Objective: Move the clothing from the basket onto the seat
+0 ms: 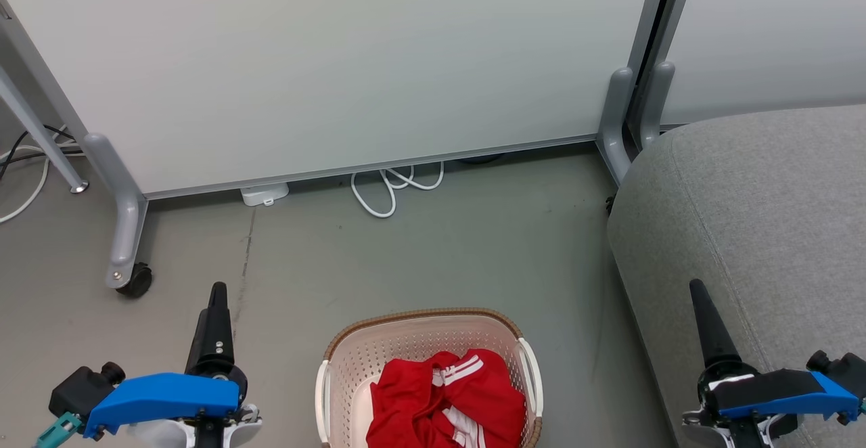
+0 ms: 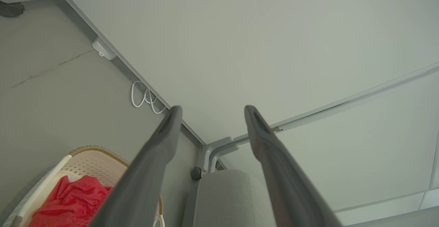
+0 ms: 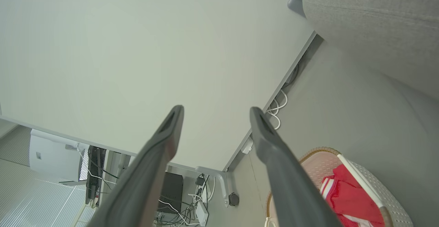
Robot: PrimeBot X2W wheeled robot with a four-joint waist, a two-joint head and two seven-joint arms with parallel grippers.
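You are holding the left gripper (image 2: 211,112) low at the left, jaws spread wide and gripping nothing, with the partition's caster (image 1: 137,280) and bare floor (image 1: 291,265) lying ahead of it. In the middle, the red clothing (image 1: 443,400) is lying heaped inside the cream laundry basket (image 1: 419,315), so the task is looking unstarted: all of it is waiting to be lifted and none is resting on the seat. The basket is standing well apart from the partition panel (image 1: 338,62) and the looped white cable (image 1: 389,191), leaving open floor around it. To the right, the grey couch seat (image 1: 764,197) is presenting its rounded edge near the basket, and the right gripper (image 3: 216,112) is hovering over that edge, jaws likewise wide and carrying nothing.
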